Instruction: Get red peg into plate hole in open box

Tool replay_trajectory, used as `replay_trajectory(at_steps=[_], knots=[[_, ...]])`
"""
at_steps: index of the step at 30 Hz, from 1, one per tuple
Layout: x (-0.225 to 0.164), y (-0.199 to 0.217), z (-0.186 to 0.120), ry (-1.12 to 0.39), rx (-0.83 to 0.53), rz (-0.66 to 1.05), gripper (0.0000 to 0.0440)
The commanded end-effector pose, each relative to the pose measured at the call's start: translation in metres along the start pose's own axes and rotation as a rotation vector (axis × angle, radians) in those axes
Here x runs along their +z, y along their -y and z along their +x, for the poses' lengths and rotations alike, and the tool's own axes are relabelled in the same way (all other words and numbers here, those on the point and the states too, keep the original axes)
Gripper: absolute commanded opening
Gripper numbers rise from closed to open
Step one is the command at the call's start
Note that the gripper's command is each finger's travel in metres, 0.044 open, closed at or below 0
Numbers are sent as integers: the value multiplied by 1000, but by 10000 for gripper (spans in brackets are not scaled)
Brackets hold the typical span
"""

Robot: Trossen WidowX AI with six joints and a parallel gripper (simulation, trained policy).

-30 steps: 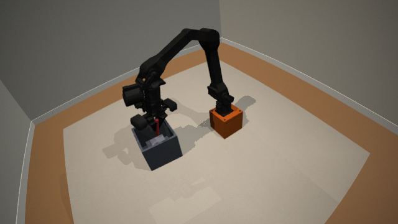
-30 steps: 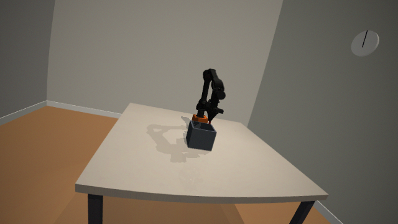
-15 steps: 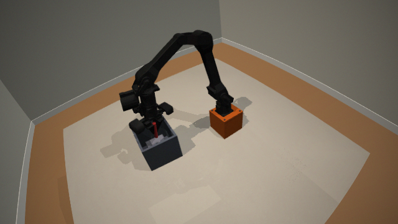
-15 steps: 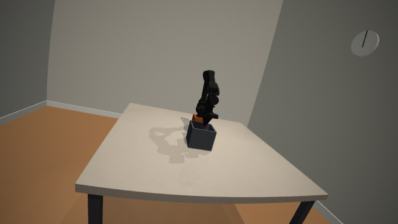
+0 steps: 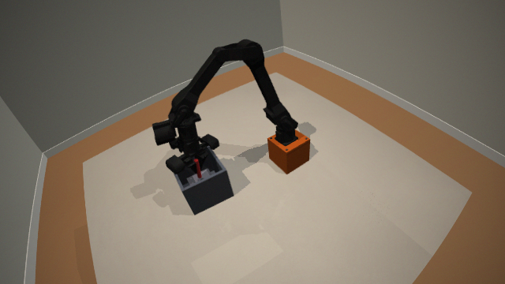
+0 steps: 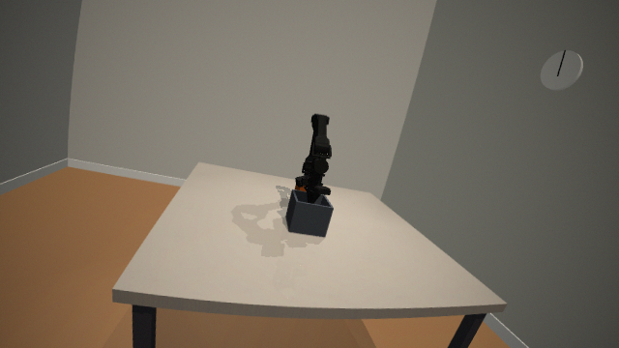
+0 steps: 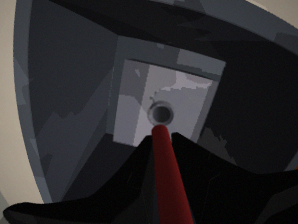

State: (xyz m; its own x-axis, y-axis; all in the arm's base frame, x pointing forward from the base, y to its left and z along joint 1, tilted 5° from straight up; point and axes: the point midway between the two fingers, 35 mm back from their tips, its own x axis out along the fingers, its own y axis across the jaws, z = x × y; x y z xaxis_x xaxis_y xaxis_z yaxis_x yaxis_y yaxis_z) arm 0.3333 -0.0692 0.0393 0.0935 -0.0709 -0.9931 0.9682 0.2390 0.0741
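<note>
One gripper (image 5: 198,167) (image 7: 162,139), black, closed on one red peg (image 5: 198,169) (image 7: 169,175), its tip inside the open box (image 5: 209,193) (image 6: 309,218) (image 7: 65,100), near the hole (image 7: 161,114) in the pale bottom plate (image 5: 192,180) (image 7: 131,107).
</note>
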Motion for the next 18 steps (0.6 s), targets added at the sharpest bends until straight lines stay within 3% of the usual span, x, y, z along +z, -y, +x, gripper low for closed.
replay_trajectory(at_steps=[1, 7, 13, 16, 18], knots=[[0, 1, 11, -12, -9, -17, 0], [3, 2, 22, -12, -23, -40, 13], [3, 2, 32, -22, -46, -59, 106], [-3, 1, 32, -62, -43, -56, 110], [0, -2, 29, -83, -33, -51, 138]])
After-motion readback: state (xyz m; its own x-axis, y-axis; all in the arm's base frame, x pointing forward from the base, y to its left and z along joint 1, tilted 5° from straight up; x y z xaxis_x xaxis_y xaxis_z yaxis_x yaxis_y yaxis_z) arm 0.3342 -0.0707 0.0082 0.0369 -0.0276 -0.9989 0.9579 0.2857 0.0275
